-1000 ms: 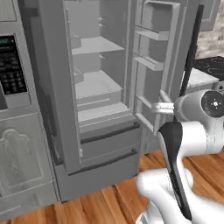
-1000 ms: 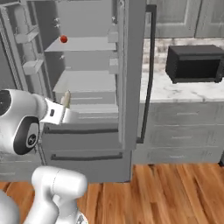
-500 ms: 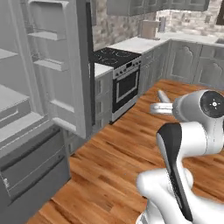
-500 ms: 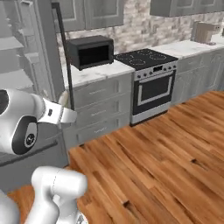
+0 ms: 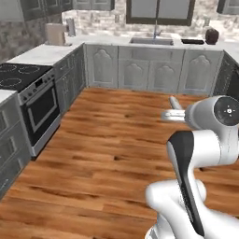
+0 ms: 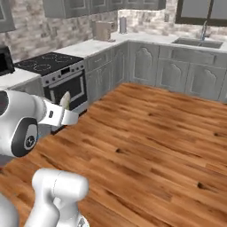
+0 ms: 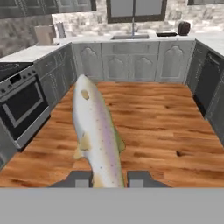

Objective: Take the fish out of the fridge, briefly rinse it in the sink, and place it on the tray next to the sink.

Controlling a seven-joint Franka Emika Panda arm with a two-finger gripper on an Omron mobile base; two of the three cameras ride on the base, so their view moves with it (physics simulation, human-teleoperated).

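Clamping the fish [image 7: 97,135], the pincer [image 7: 109,178] now faces the sink [image 7: 130,37], fridge gone.

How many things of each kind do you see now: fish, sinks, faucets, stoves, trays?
fish: 1, held in the gripper
sink: 1
faucet: 1
stove: 1
tray: 1
Total: 5

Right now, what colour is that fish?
Pale grey-white fish with pinkish speckles, clearest in the hand view.

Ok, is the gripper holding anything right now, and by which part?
Yes: the gripper holds the fish by its tail end, head pointing away toward the sink.
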